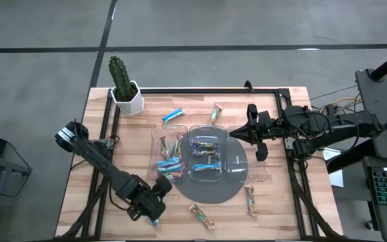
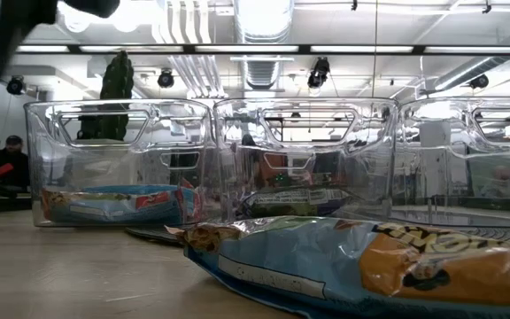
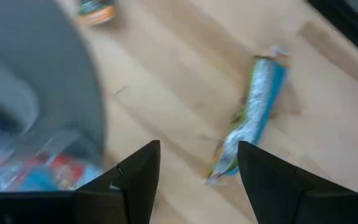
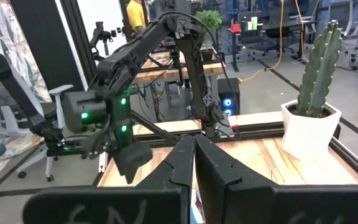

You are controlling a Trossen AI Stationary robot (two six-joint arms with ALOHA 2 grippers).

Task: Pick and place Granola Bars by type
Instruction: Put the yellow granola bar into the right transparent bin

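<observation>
While partly open over the worktop (image 1: 79,202), left claw (image 3: 197,180) released, blue granola bar (image 3: 250,115) just beyond fingertips, untouched.

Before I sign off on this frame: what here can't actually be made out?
- High view: printing on the granola bars in the clear tray is too small to read.
- High view: the bar below the left gripper is mostly hidden by it.
- Left wrist view: that blue bar is blurred.
- Low view: the nearest bar is cut off by the frame edge.
</observation>
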